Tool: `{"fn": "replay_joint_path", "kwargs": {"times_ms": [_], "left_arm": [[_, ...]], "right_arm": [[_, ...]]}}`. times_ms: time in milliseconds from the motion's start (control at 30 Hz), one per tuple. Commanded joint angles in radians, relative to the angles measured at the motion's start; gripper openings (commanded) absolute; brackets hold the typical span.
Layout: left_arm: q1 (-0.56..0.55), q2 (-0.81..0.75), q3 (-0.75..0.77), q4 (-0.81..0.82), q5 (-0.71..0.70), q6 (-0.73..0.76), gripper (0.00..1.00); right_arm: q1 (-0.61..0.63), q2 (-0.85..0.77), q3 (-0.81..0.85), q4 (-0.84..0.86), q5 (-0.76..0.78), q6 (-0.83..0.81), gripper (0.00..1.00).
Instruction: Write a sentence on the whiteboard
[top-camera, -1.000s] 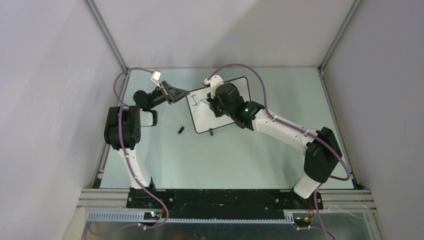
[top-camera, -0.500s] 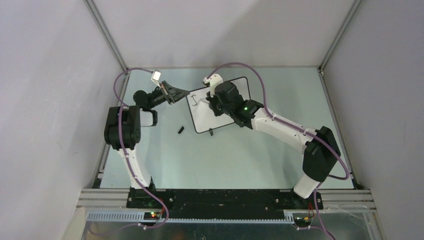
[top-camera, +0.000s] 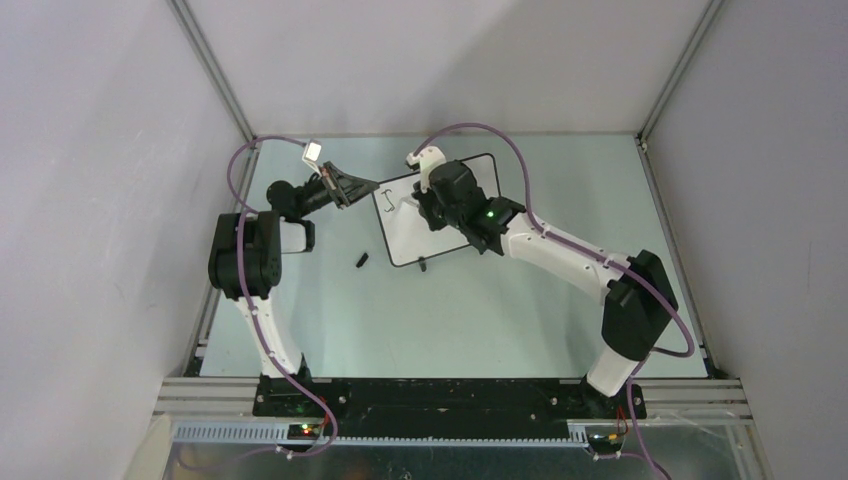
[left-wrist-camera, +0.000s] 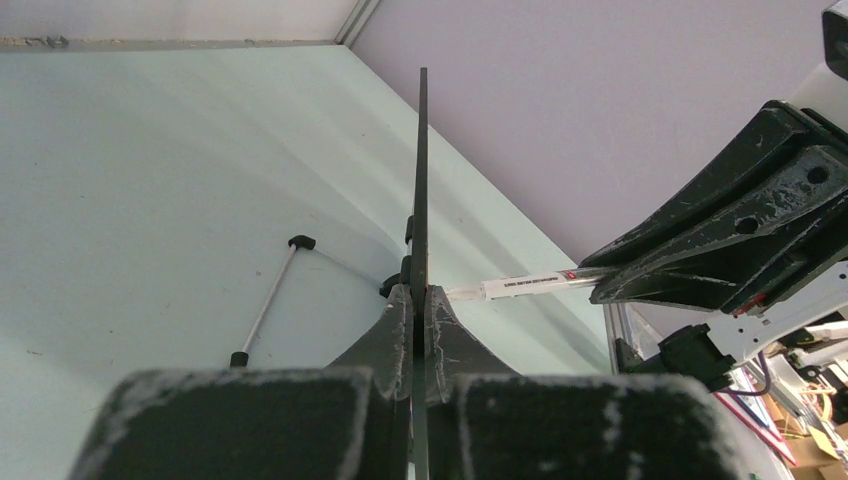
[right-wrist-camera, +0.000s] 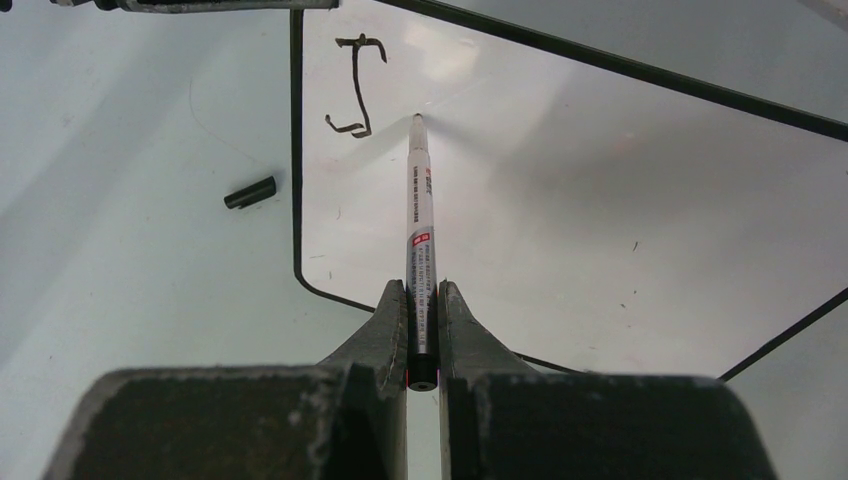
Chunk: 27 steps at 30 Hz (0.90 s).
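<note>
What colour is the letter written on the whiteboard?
Black: the letter, a thin J, sits near the whiteboard corner; the right wrist view shows it best.

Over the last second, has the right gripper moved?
Yes, slightly. In the overhead view the right gripper, shut on the marker, has crept toward the far edge of the whiteboard, which has stayed put beside the cap.

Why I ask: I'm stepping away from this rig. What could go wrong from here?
The left hand pinches the whiteboard only by its thin edge; pen pressure might make it slip or pivot, skewing strokes. The right hand grips the marker near its tail, so the long pen could tilt. Only a J is written; much writing remains.
</note>
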Motion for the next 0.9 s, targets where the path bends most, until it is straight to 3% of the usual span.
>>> {"fn": "replay_joint_path", "kwargs": {"times_ms": [0, 867], "left_arm": [[0.002, 0.0, 0.02, 0.086, 0.014, -0.014, 0.0], [0.002, -0.002, 0.019, 0.086, 0.015, -0.014, 0.0]], "right_arm": [[-0.005, 0.02, 0.059, 0.0, 0.016, 0.013, 0.0], [0.008, 0.031, 0.065, -0.034, -0.046, -0.01, 0.0]]}}
